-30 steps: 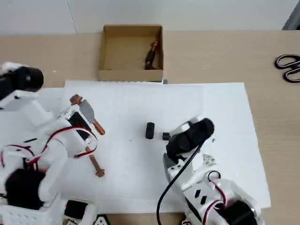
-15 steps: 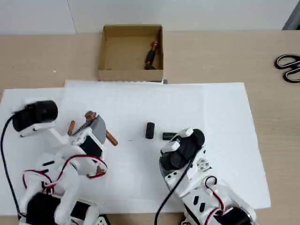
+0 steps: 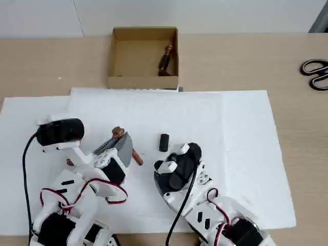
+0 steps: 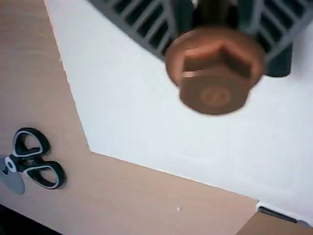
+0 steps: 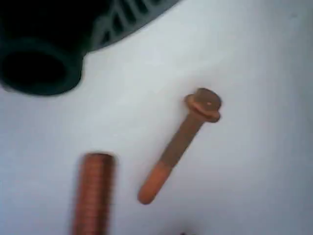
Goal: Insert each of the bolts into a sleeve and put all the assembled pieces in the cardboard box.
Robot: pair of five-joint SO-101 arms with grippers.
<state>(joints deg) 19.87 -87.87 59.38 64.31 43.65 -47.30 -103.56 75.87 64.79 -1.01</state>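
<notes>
The bolt (image 4: 215,71) is off the sheet (image 3: 246,133), pinched across its shank by the left gripper (image 3: 124,146). Its hex head is raised and its threaded end slants down toward the right arm. The right gripper (image 3: 170,158) is clamped on a sleeve (image 5: 36,68). The sleeve's open mouth faces the bolt's threaded end, near it but not touching. A second sleeve (image 3: 164,142) lies on the sheet just beside the right gripper, on the side toward the box (image 3: 143,82). A loose bolt (image 5: 181,147) lies flat on the sheet near the left arm. The two arms crowd the near half of the sheet and cover much of it. The box stands on the table (image 3: 51,61) just past the sheet's far edge, well apart from both grippers. One assembled piece (image 3: 165,60) lies inside it against the right wall. Scissors (image 3: 315,74) lie on the table far to the right.
</notes>
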